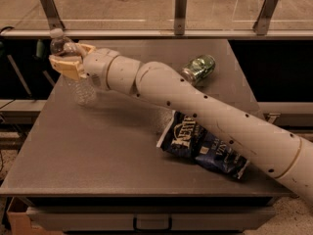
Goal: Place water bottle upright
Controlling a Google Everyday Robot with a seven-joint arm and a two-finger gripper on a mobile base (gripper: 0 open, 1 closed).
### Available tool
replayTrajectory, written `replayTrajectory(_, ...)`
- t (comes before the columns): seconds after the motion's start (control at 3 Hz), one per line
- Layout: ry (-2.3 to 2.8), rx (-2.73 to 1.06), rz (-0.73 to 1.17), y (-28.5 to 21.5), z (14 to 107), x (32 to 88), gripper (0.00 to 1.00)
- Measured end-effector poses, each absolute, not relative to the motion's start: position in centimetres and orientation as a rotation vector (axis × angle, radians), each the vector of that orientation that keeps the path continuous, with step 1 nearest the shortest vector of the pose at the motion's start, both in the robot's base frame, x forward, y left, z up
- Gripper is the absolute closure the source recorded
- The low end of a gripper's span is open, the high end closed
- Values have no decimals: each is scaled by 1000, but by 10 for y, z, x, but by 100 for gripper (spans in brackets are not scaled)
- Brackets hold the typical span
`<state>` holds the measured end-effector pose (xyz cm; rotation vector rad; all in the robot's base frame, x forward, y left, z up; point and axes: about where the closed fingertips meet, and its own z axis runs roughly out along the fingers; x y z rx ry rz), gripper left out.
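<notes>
Dim warm light — gripper (pixel 67 62) around water bottle (pixel 82 90) at table's (pixel 98 155) far-left — soft shadow under arm (pixel 195 106).

Chip bag (pixel 203 147) lettering, not legible

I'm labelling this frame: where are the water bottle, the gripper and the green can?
water bottle (pixel 84 89): camera view, on its clear ribbed lower body.
gripper (pixel 67 62): camera view, midway between its fingertips, opening around the bottle's upper part, table's far left.
green can (pixel 199 68): camera view, on its side wall.
</notes>
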<state>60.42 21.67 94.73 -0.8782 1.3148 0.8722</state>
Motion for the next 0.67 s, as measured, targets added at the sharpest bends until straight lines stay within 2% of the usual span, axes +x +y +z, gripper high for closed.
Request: replayTrajectory(0.67, 1329, -867, 871, 214, 943, 597, 13)
